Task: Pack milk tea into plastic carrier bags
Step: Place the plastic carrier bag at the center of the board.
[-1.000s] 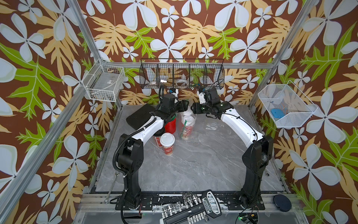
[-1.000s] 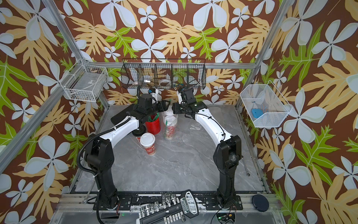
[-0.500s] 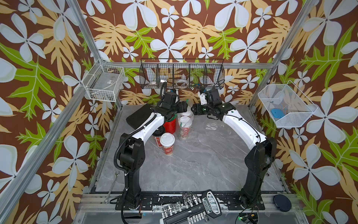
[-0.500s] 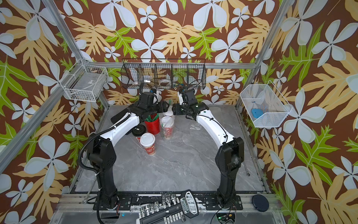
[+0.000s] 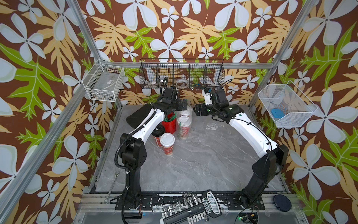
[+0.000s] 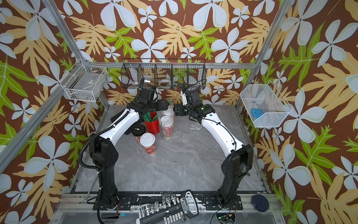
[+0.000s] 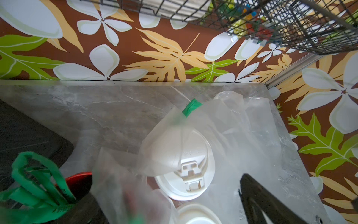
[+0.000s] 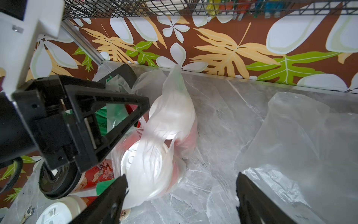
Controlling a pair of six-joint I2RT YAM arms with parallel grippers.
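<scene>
**Bag 1 loaded, both grippers open over it**

Loaded carrier bag (image 8: 174,116) upright on table (image 5: 193,164), directly below and between both grippers. Propped up by two white-lid cups (image 7: 188,174) inside, side by side, filling its width. Handles bunched in a loose peak on top, near L jaws, clamped by neither. Likely reason for wide jaws: bag 1 prob complete, no hold needed, clean exit w/o snagging film.

L gripper (image 5: 184,104): jaws spread wide, nothing gripped. Film just under the fingers, contact can't tell.

R gripper (image 5: 196,109): jaws wide too, empty. One finger (image 8: 112,201) just beside bag wall, touching or not can't tell.

Black-lid cup (image 5: 157,130) + 2nd white-lid cup (image 5: 167,138) unbagged, standing together behind L gripper toward its arm base, prob staged close for next load.

Spare carrier bag (image 8: 300,135) flat + empty on R gripper's outer side, within easy reach.

Red straw cup (image 5: 169,122) under L wrist, right beside loaded bag. Snag risk, not for packing.

Approx half done by look.
</scene>
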